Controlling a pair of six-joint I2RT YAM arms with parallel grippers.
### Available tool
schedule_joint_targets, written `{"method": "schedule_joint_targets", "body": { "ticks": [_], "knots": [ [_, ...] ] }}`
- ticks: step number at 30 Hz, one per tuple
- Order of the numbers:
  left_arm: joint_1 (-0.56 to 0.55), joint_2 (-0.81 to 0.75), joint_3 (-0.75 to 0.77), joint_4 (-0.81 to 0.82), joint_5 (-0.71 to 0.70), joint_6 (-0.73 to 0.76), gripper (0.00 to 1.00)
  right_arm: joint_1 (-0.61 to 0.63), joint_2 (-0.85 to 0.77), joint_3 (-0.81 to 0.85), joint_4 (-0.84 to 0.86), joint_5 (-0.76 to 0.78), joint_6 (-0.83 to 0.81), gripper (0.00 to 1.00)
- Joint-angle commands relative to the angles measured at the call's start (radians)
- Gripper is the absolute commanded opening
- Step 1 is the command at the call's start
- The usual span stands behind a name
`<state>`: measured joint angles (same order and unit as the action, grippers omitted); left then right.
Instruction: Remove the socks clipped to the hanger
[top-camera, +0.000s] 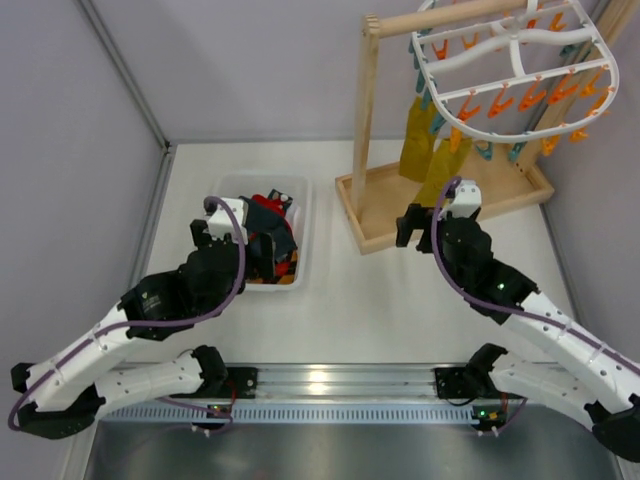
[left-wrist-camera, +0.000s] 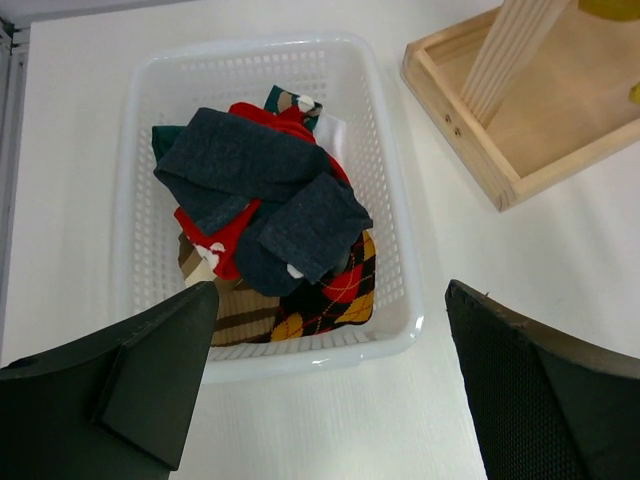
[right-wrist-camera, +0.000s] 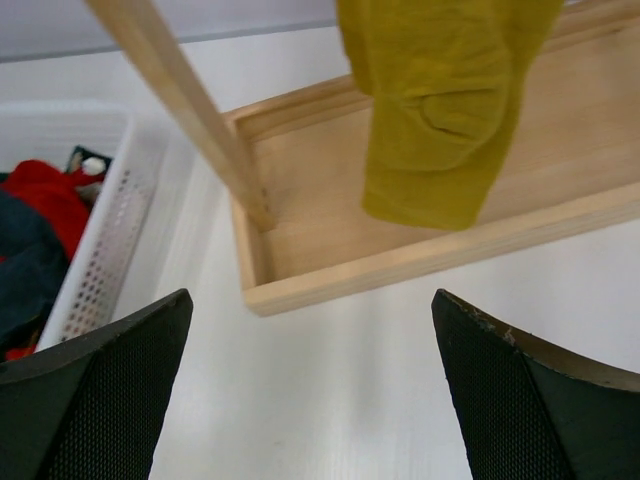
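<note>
**A:** What does the scene show, and how much of the job looks done?

**B:** Seen from above, a white oval hanger (top-camera: 510, 60) ringed with orange and teal clothespins sits at the top right, on a wooden stand (top-camera: 366, 110). Most of the pins look bare. Two mustard-yellow socks (top-camera: 428, 150) hang from its near left rim, over the stand's tray base (top-camera: 352, 215). The job seems mostly done, with those two left. The hanger's far right edge runs out of view, so I cannot be sure.

**A:** Where are the other socks?

**B:** A heap of loose socks (left-wrist-camera: 265, 205), dark blue-grey, red and argyle, lies in a white basket (left-wrist-camera: 250, 52) on the table (top-camera: 370, 310), left of the tray.

**A:** And the two hands?

**B:** The left hand (left-wrist-camera: 325, 390) hovers over the basket's near edge, its fingers wide apart and holding nothing. The right hand (right-wrist-camera: 310, 385) is raised, just in front of the tray, also spread and empty. It points toward the toe of one mustard sock, which hangs above and beyond it without touching.

**A:** Is anything in the way?

**B:** The stand's upright post is just left of the hanging socks, and the tray's front wall lies well below the right hand. The hand would likely need to keep right of the post. The socks hang close together, so gripping one alone may take care.
</note>
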<state>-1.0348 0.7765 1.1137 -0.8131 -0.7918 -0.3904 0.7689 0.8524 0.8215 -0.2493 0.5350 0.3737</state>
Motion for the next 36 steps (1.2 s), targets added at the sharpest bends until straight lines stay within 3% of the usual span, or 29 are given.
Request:
{"method": "schedule_joint_targets", "body": {
  "ticks": [1,7,16,17,19,20,21,26,28,36],
  "knots": [
    [-0.001,0.030,-0.006,0.012,0.023,0.002,0.99,-0.112,0.007,-0.018,-0.009,-0.010,-0.051,1.00],
    [0.001,0.061,-0.022,0.015,0.045,-0.005,0.99,-0.296,0.091,-0.059,0.204,-0.111,-0.113,0.99],
    [-0.001,0.064,-0.011,0.017,0.080,-0.053,0.99,-0.361,0.362,-0.050,0.547,-0.064,-0.208,0.97],
    [-0.001,0.063,-0.011,0.018,0.085,-0.062,0.99,-0.361,0.373,-0.058,0.577,-0.078,-0.216,0.89],
    [0.001,0.064,-0.009,0.034,0.089,-0.087,0.99,-0.365,0.364,-0.087,0.639,-0.113,-0.228,0.55],
    [-0.001,0.066,-0.008,0.043,0.095,-0.096,0.99,-0.364,0.353,-0.108,0.668,-0.147,-0.226,0.09],
    [0.001,0.069,-0.005,0.060,0.101,-0.111,0.99,-0.365,0.332,-0.133,0.697,-0.162,-0.222,0.03],
    [0.001,0.131,0.066,0.249,0.167,-0.119,0.99,-0.365,0.177,-0.275,0.786,-0.302,-0.187,0.02],
    [0.001,0.182,0.125,0.333,0.265,-0.091,0.99,-0.365,0.110,-0.317,0.776,-0.377,-0.179,0.00],
    [0.002,0.634,0.509,0.557,0.524,-0.004,0.99,-0.365,-0.122,-0.335,0.552,-0.484,-0.111,0.00]
  ]
}}
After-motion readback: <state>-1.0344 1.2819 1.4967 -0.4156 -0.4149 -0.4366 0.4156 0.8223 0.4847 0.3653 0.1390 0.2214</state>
